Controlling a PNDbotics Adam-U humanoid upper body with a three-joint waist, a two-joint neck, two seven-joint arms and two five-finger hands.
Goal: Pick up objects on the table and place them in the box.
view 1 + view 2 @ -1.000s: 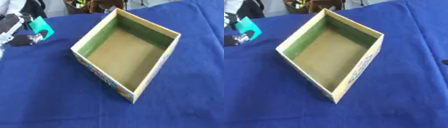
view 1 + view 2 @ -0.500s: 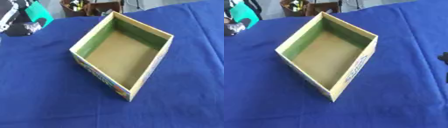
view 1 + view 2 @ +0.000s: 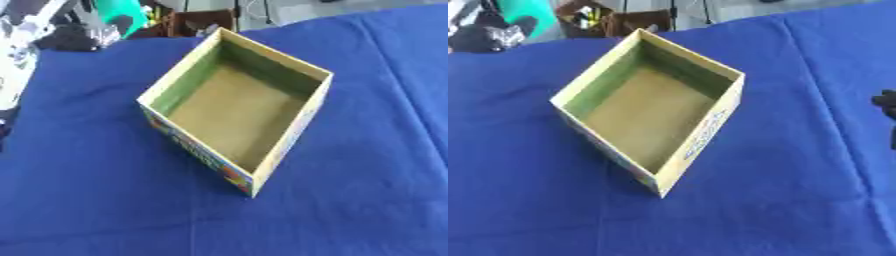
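Box (image 3: 236,112) mid-table, empty, one corner aimed back at me.

Nearest to me I see bare blue tablecloth (image 3: 105,210), then the near corner of the box, its printed outer side facing me. It is about square, open top up, brown floor showing, green on the inner walls. At the right edge of the right eye view I catch a dark bit of my right hand (image 3: 886,103), high over the cloth and well apart from the box; I cannot tell how its fingers are set. Farther back, top left, my left hand (image 3: 83,36) is up above the table's far-left corner, black with silver parts, fingers curled on a green object (image 3: 122,12). That object sits high, well apart from the box. Beyond the table edge there's brown clutter (image 3: 610,20).
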